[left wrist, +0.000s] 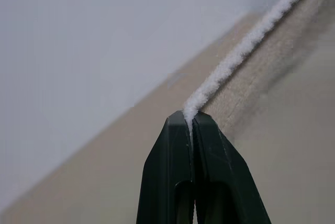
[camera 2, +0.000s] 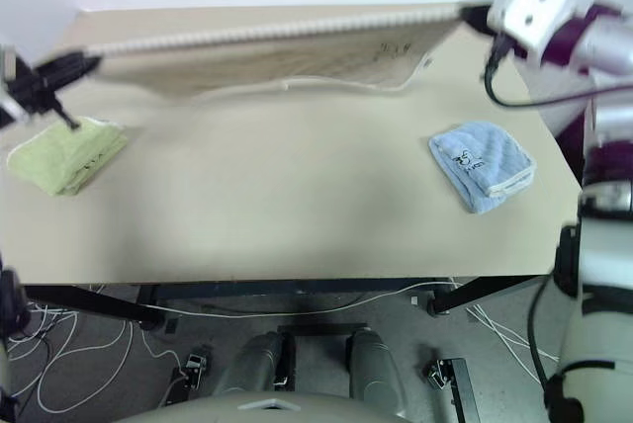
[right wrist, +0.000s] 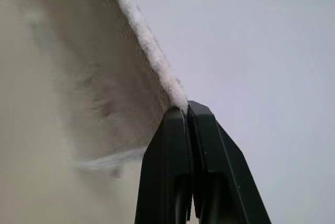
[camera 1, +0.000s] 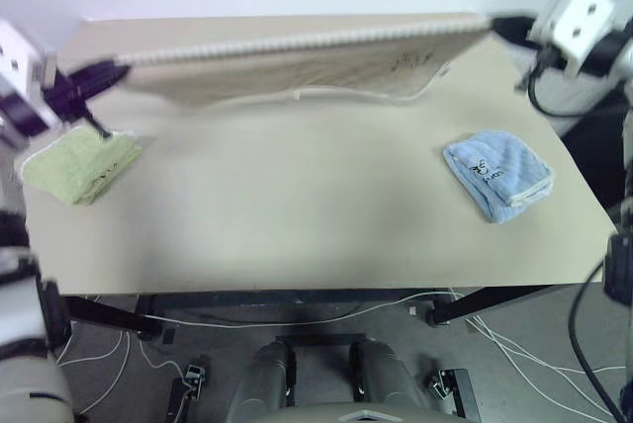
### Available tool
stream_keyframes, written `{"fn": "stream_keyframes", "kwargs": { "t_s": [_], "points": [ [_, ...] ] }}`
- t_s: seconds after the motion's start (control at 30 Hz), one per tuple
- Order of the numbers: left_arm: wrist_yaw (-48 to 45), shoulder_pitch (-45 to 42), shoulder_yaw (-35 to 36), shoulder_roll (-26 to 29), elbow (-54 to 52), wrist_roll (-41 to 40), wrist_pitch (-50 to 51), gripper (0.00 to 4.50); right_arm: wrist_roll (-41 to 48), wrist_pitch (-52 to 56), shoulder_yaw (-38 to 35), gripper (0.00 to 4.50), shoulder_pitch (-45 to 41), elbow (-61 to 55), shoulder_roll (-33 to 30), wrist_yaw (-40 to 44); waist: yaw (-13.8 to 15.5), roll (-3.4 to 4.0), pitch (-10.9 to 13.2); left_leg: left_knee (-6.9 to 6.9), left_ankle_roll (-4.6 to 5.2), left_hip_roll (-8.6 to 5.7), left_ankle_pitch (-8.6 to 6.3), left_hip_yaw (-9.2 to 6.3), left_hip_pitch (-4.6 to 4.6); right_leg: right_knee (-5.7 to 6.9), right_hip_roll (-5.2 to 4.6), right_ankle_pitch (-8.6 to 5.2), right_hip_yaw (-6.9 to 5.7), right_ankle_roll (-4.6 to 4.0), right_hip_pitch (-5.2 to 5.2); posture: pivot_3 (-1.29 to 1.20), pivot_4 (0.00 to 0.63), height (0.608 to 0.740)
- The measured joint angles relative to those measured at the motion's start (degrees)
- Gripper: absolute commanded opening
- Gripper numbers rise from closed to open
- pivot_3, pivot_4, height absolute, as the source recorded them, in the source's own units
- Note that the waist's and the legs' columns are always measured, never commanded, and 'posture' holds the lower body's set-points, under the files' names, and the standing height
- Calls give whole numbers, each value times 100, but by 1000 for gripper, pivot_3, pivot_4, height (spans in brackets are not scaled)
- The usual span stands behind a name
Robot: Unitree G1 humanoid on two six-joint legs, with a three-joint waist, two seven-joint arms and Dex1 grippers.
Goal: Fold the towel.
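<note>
— Where is the towel (camera 1: 297,62)?

— I hold it stretched in the air over the far edge of the tabletop (camera 1: 297,215), its white corded edge (camera 1: 297,42) pulled taut from one side to the other, the beige cloth hanging below it.

— And your jaws?

— My left gripper (left wrist: 191,121) is pinched tight on the cord's left end, near the far left corner. My right gripper (right wrist: 186,108) is clamped on the cord's right end, near the far right corner.

— What else lies on the tabletop?

— A small folded green cloth (camera 1: 81,166) by the left edge, and a small folded blue cloth (camera 1: 497,174) near the right edge, well apart.
</note>
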Motion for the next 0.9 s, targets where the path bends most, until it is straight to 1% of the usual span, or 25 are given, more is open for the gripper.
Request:
{"fn": "stream_keyframes", "kwargs": {
  "t_s": [0.03,0.13,0.23,0.33,0.5,0.57,0.67,0.73,0.77,0.83,0.9],
  "points": [
    [-116,417,56,22,-303,-135,236,0,189,241,-29,38,459,-364,-75,197,-1,1,1,4,0,0,0,0,-2,3,-2,0,1,0,-2,0,150,740],
    [-451,2097,307,236,-1525,-580,1231,0,869,1271,-216,38,2267,-1835,-382,748,-6,3,2,2,3,4,-2,-1,-9,6,-9,0,6,-1,-13,0,150,740],
    [-553,3206,595,452,-2344,-751,1857,0,1395,2172,-557,38,3609,-3071,-624,970,9,8,5,4,3,5,-2,-1,-2,0,-11,-1,10,-2,-9,0,150,740],
    [-578,3832,935,581,-2824,-827,2171,0,1800,2787,-941,38,4413,-3955,-853,1120,26,10,5,2,2,7,-3,-3,25,-9,-15,-2,10,-3,21,0,150,740],
    [-661,4711,1387,597,-3392,-1042,2764,0,2307,3604,-1450,38,5441,-4772,-1041,1377,114,9,4,-1,4,7,-5,-2,25,-21,-20,-2,9,-4,25,0,150,740],
    [-629,4866,1524,596,-3565,-1069,2893,0,2445,3816,-1572,38,5596,-4962,-1055,1444,136,9,4,0,4,6,-5,-1,26,-22,-26,-2,9,-4,27,0,150,740],
    [-522,4873,1539,573,-3698,-1062,2924,0,2420,3879,-1601,38,5459,-5014,-1056,1374,153,8,4,1,3,4,-5,-1,26,-25,-32,-2,6,-4,29,0,150,740],
    [-353,4643,1412,520,-3665,-992,2890,0,2277,3844,-1446,38,5051,-4907,-1012,1200,151,10,4,0,2,1,-5,-1,25,-24,-35,-1,5,-4,27,0,150,740],
    [-209,4398,1266,468,-3586,-861,2800,0,2123,3788,-1287,38,4703,-4762,-958,1094,152,9,3,0,2,1,-5,-2,27,-25,-35,-1,3,-5,29,0,150,740],
    [95,3886,947,361,-3266,-545,2517,0,1864,3671,-983,38,4128,-4422,-817,943,154,9,3,-1,2,-2,-5,-2,25,-25,-34,-1,1,-4,24,0,150,740],
    [404,3308,528,261,-2714,-160,2240,0,1605,3484,-607,38,3588,-3966,-609,882,148,8,3,-1,2,-7,-5,-1,18,-24,-34,0,0,-3,15,0,150,740]
  ]
}}
